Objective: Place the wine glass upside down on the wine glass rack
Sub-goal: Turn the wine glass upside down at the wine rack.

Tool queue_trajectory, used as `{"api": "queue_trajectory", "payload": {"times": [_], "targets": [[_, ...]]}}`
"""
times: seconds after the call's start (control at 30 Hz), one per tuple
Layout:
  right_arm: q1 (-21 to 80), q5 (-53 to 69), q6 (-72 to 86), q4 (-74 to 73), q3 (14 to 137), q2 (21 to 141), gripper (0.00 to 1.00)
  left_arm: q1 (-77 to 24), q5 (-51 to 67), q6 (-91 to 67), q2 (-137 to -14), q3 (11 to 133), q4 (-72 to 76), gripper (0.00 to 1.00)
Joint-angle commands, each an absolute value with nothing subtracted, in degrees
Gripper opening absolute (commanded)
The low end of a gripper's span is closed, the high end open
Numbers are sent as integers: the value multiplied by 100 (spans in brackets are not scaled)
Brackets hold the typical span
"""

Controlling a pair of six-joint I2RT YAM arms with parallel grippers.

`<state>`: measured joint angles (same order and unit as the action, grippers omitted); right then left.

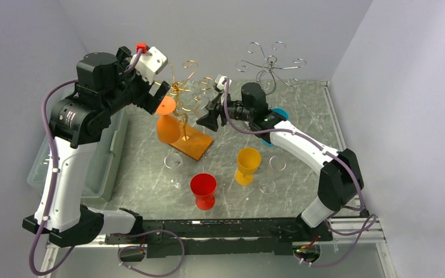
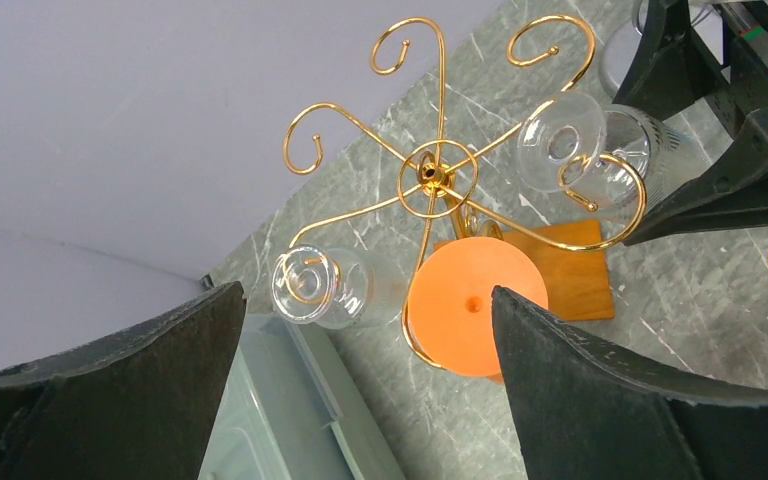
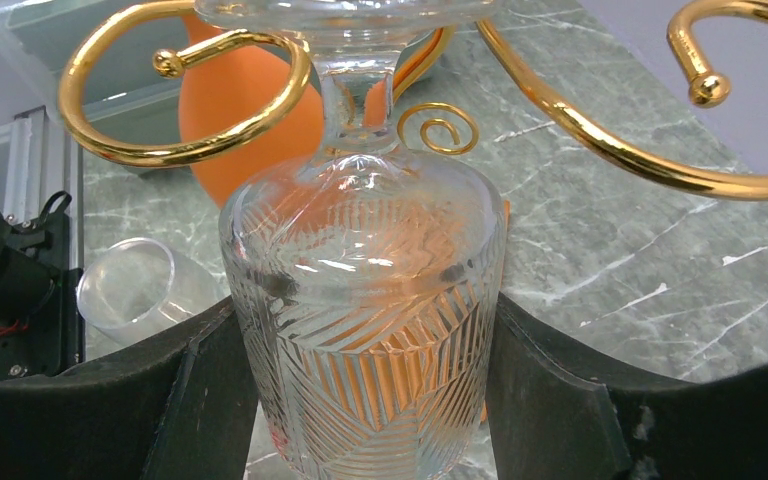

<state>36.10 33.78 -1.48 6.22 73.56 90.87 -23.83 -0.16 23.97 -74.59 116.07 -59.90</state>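
The right jaws grip the wine glass [image 3: 360, 330] by its bowl, upside down, stem still outside the hook of the rack [image 3: 190, 150] at its four o'clock side, so the foot can't catch yet. The left jaws gape empty over the orange glass [image 2: 470, 305].

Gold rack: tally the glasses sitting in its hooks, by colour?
Orange glass: 1
Clear glass: 1; the one gripped by the right pincer isn't in a hook yet
Total: 2
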Motion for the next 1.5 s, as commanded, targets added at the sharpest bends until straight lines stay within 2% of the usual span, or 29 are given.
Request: {"api": "queue_trajectory", "payload": {"times": [0.0,0.93,1.47], "targets": [[3621,3673,-150,1331,7741,9099,0,-2399,-152,2511,-7453,11708,-5871,99],[3876,3615,-466,1468,7831,9325,0,-2399,-414,2568,-7631,11412,-5956,99],[3959,3779,-908,2154,7260,9077,0,-2399,-598,2571,-7840,11451,-6155,99]]}}
